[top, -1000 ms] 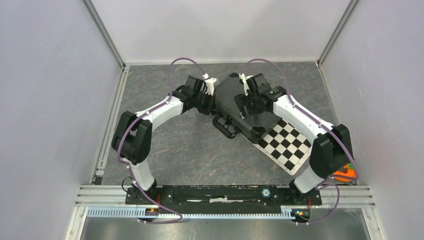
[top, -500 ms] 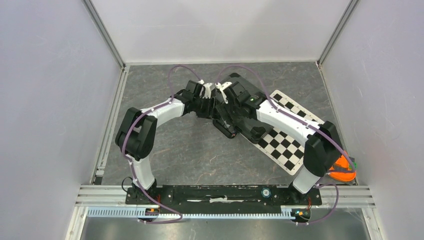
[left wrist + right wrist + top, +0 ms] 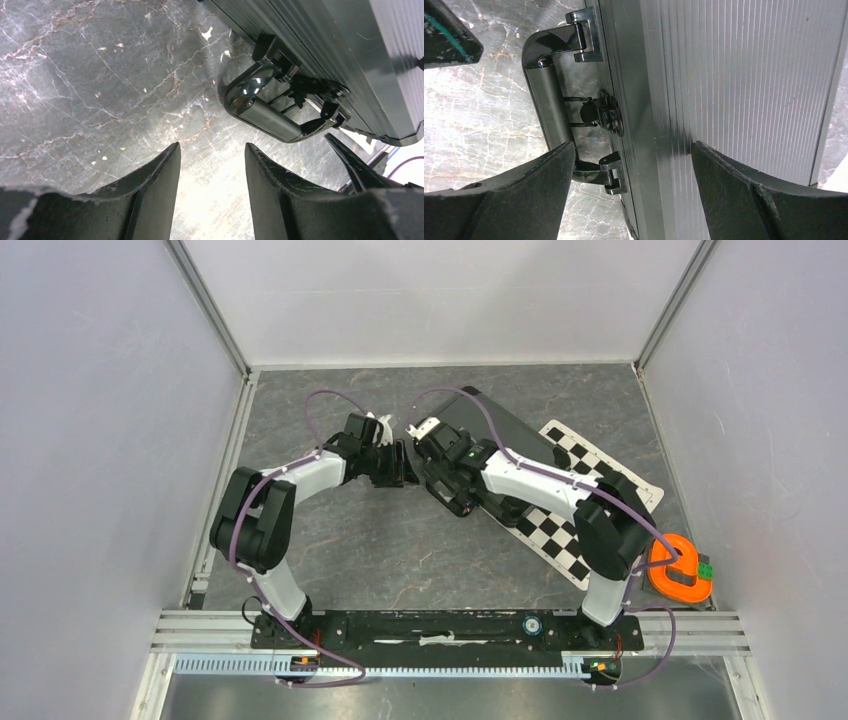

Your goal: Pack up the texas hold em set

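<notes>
The dark ribbed poker case (image 3: 500, 445) lies closed on the table, slanted from back centre to the right. Its metal carry handle (image 3: 267, 112) and latch face the left front; both show in the right wrist view, the handle (image 3: 546, 107) beside the case lid (image 3: 744, 85). My left gripper (image 3: 402, 466) is open and empty just left of the handle, above bare table (image 3: 212, 152). My right gripper (image 3: 447, 483) is open, its jaws straddling the case's handle edge (image 3: 634, 150), with nothing gripped.
A black-and-white checkerboard mat (image 3: 580, 515) lies under and right of the case. An orange tape roll (image 3: 680, 575) sits at the near right by the wall. Grey walls enclose the marble-patterned table (image 3: 380, 540) on three sides.
My right gripper swung left from the case's top to its handle edge. My left gripper drew back left, away from the case. The orange roll came into fuller view.
</notes>
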You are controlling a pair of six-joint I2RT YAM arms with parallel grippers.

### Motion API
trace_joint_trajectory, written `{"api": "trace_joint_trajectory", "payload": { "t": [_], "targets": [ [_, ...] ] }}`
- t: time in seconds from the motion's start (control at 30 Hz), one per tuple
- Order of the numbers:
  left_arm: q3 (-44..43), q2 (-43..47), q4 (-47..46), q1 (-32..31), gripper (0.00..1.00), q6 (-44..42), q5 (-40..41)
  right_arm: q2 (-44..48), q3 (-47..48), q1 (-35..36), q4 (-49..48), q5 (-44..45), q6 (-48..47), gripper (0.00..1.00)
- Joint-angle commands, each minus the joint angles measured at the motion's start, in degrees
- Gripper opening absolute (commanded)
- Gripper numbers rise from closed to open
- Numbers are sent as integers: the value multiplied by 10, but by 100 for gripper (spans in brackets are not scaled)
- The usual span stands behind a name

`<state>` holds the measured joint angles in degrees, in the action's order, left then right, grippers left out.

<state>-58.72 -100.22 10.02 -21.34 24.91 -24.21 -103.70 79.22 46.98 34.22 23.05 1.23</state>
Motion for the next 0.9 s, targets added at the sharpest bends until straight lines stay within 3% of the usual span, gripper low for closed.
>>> {"api": "trace_joint_trajectory", "payload": {
  "t": [0.0, 0.23, 0.47, 0.87],
  "targets": [
    [10, 40, -18, 2, 57, 29, -8, -26, -32, 25, -38, 21, 13, 91],
    [9, 85, 10, 11, 59, 16, 7, -44, -115, 56, -106, 55, 50, 89],
    [48, 202, 11, 12, 64, 10, 37, -38, -219, 69, -202, 77, 70, 94],
    [145, 325, 14, 11, 70, 19, 80, -135, -251, 90, -278, 193, 50, 98]
  ]
}}
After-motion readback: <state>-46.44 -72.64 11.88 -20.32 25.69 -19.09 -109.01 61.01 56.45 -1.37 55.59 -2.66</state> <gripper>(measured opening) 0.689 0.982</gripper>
